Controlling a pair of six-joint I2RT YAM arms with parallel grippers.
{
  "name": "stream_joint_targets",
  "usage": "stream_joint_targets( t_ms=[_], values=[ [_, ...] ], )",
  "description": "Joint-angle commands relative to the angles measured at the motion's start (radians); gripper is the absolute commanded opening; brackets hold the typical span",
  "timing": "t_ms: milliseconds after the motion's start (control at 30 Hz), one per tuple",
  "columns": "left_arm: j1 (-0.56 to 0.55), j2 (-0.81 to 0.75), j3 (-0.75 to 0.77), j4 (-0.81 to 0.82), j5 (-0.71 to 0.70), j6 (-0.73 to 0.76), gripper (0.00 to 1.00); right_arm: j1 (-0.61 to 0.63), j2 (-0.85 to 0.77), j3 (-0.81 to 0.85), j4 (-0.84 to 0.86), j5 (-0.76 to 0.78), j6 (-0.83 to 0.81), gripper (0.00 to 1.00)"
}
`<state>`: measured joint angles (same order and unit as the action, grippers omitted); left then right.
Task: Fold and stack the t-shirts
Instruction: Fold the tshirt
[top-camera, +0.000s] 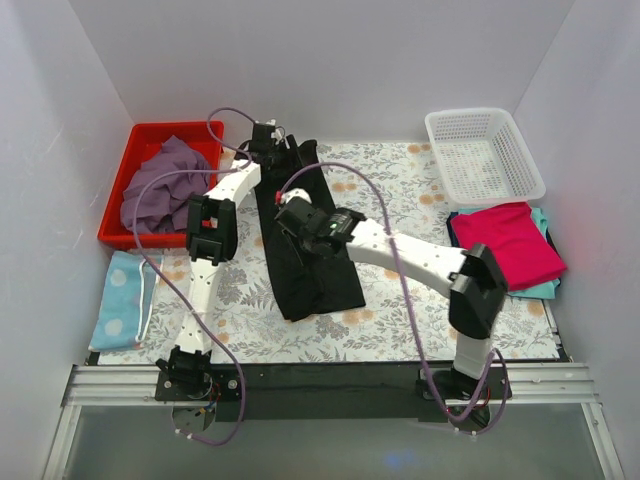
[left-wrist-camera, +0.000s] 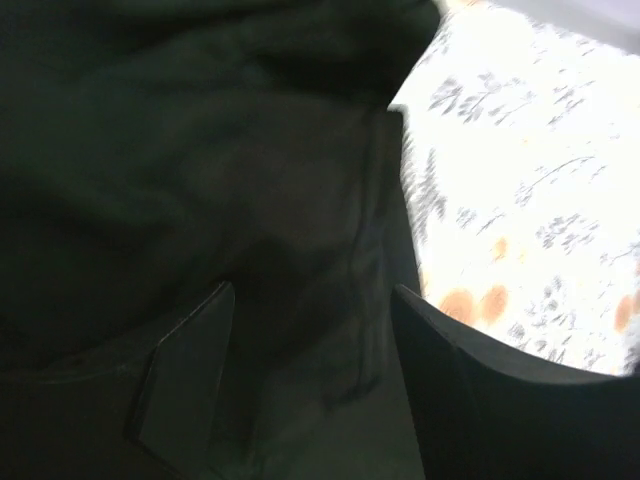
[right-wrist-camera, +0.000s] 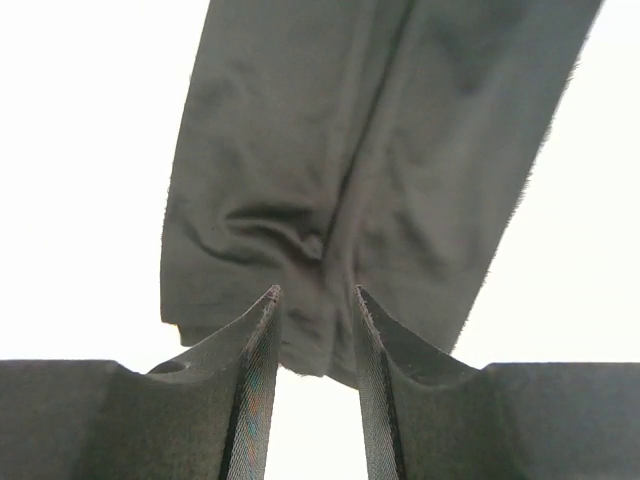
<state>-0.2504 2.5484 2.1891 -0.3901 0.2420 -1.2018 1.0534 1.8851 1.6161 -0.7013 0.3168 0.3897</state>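
A large black t-shirt lies as a long folded strip down the middle of the floral table mat. My left gripper is at its far end, open, with black cloth lying between and under the fingers. My right gripper is over the strip's middle, part open and empty above the black t-shirt. A dusty purple t-shirt is heaped in the red bin. A folded magenta-pink t-shirt lies on a teal one at the right.
A white mesh basket stands at the back right. A light blue dotted cloth lies at the left edge, in front of the red bin. White walls close in three sides. Purple cables loop over both arms.
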Motion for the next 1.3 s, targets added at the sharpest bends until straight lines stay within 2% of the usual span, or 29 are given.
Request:
stream_joint_targets(
  t_ms=[0, 100, 133, 200, 300, 367, 467, 567, 667, 700, 733, 867, 933, 1000, 1100, 1167, 1200, 1267],
  values=[
    [-0.024, 0.157, 0.173, 0.067, 0.12, -0.047, 0.63, -0.003, -0.187, -0.022, -0.012, 0.146, -0.032, 0.41],
    [-0.035, 0.174, 0.132, 0.23, 0.201, -0.099, 0.63, -0.015, -0.236, -0.048, -0.056, 0.186, -0.003, 0.42],
    [-0.038, 0.18, 0.114, 0.354, 0.215, -0.141, 0.64, -0.027, -0.245, -0.068, -0.075, 0.192, 0.004, 0.41],
    [-0.046, 0.193, 0.104, 0.46, 0.247, -0.166, 0.64, -0.044, -0.27, -0.094, -0.089, 0.206, 0.021, 0.42],
    [-0.055, 0.175, 0.092, 0.532, 0.26, -0.174, 0.65, -0.064, -0.285, -0.143, -0.092, 0.235, 0.012, 0.41],
    [-0.058, 0.088, 0.014, 0.556, 0.226, -0.134, 0.65, -0.079, -0.282, -0.162, -0.093, 0.248, 0.002, 0.41],
    [-0.069, -0.092, -0.09, 0.612, 0.088, -0.062, 0.65, -0.13, -0.273, -0.173, -0.093, 0.206, -0.012, 0.42],
    [-0.067, -0.189, -0.086, 0.518, -0.007, -0.009, 0.67, -0.213, -0.265, -0.171, -0.102, 0.128, 0.0, 0.44],
    [-0.069, -0.295, -0.055, 0.323, -0.067, 0.017, 0.67, -0.262, -0.271, -0.183, -0.115, 0.113, -0.011, 0.45],
    [-0.07, -0.353, -0.055, 0.206, -0.095, 0.018, 0.67, -0.27, -0.285, -0.189, -0.112, 0.116, -0.011, 0.45],
    [-0.072, -0.381, -0.083, 0.148, -0.115, 0.016, 0.67, -0.286, -0.29, -0.205, -0.109, 0.111, -0.015, 0.49],
    [-0.085, -0.534, -0.233, -0.096, -0.191, 0.031, 0.67, -0.319, -0.302, -0.246, -0.084, 0.061, -0.012, 0.51],
    [-0.111, -0.638, -0.307, -0.232, -0.294, 0.045, 0.66, -0.328, -0.319, -0.271, -0.046, 0.01, -0.012, 0.52],
    [-0.148, -0.724, -0.498, -0.297, -0.376, 0.048, 0.65, -0.334, -0.345, -0.314, 0.0, -0.005, -0.026, 0.53],
    [-0.174, -0.943, -0.835, -0.29, -0.385, -0.028, 0.64, -0.349, -0.363, -0.39, 0.06, -0.074, -0.017, 0.58],
    [-0.181, -1.092, -0.977, -0.277, -0.376, -0.088, 0.64, -0.351, -0.371, -0.461, 0.095, -0.117, -0.003, 0.6],
    [-0.179, -1.132, -1.106, -0.264, -0.377, -0.108, 0.64, -0.355, -0.374, -0.481, 0.133, -0.133, 0.004, 0.6],
    [-0.178, -1.223, -1.205, -0.242, -0.31, -0.142, 0.64, -0.355, -0.374, -0.51, 0.157, -0.198, 0.024, 0.61]
  ],
)
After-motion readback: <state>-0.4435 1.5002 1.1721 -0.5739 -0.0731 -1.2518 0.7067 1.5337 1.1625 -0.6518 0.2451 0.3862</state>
